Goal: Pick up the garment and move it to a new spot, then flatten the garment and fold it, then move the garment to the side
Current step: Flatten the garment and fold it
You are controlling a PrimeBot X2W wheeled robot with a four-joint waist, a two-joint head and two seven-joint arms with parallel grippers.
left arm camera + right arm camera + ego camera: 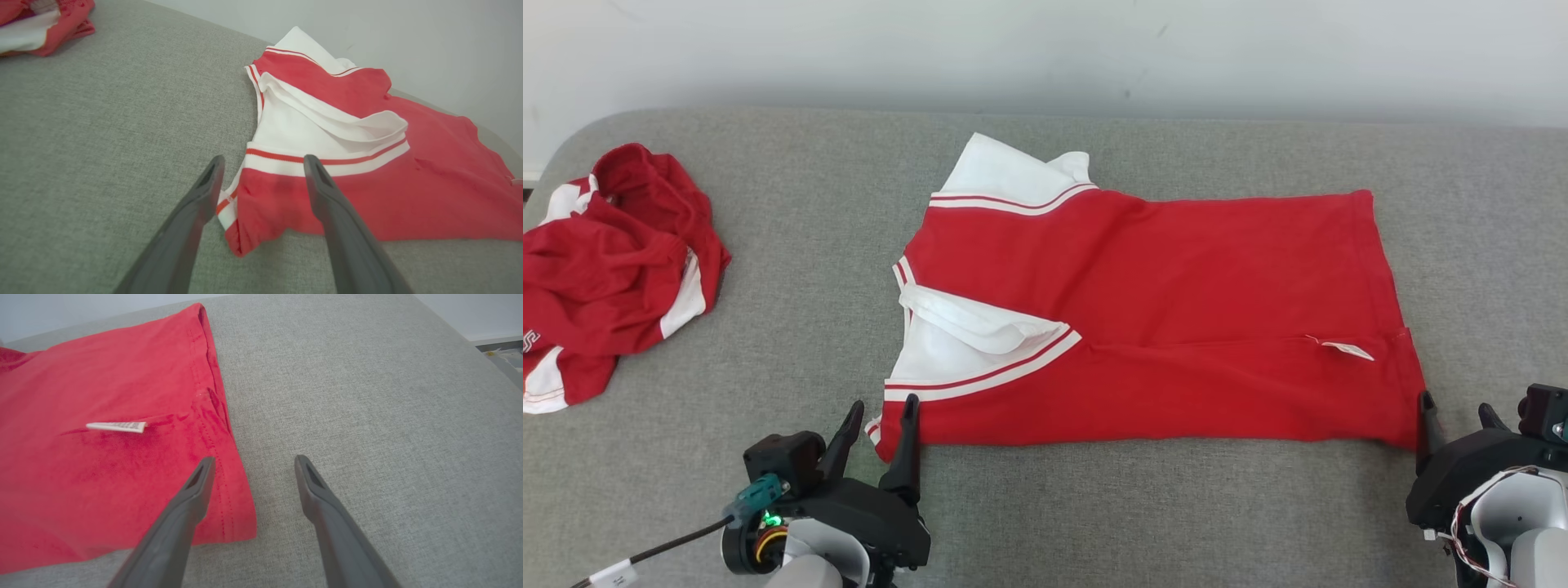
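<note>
Head view: one garment point(1176, 310) for the task, red with white parts, lies flat in the middle of the grey fabric surface point(792, 327), long side running left to right. White parts count two, both at its left end: one far point(1005, 175), one near point(964, 343), each edged with a red-and-white stripe. A white collar-like flap sits folded on the near one. Hem is at the right end. One small white label point(1347, 349) lies on the red cloth near the hem, at the end of a lengthwise line across the near part. Some light wrinkles, mostly smooth.

Grippers, two. Left gripper point(883, 403) sits at the garment's near left corner, fingers spread apart and clamping nothing. In the left wrist view the left gripper point(264, 159) has the corner of the cloth lying between and below its fingers, cloth flat on the surface; whether a finger touches it I cannot tell. Right gripper point(1455, 402) sits at the near right corner, also spread wide, nothing held. In the right wrist view the right gripper point(254, 458) has one finger over the hem and the other over bare grey fabric.

Second garment point(613, 269), one, same red and white, crumpled in a heap at the far left of the surface, well apart from the flat one. Pale wall point(1045, 49) behind. Nothing lies between the grippers and the garment.
</note>
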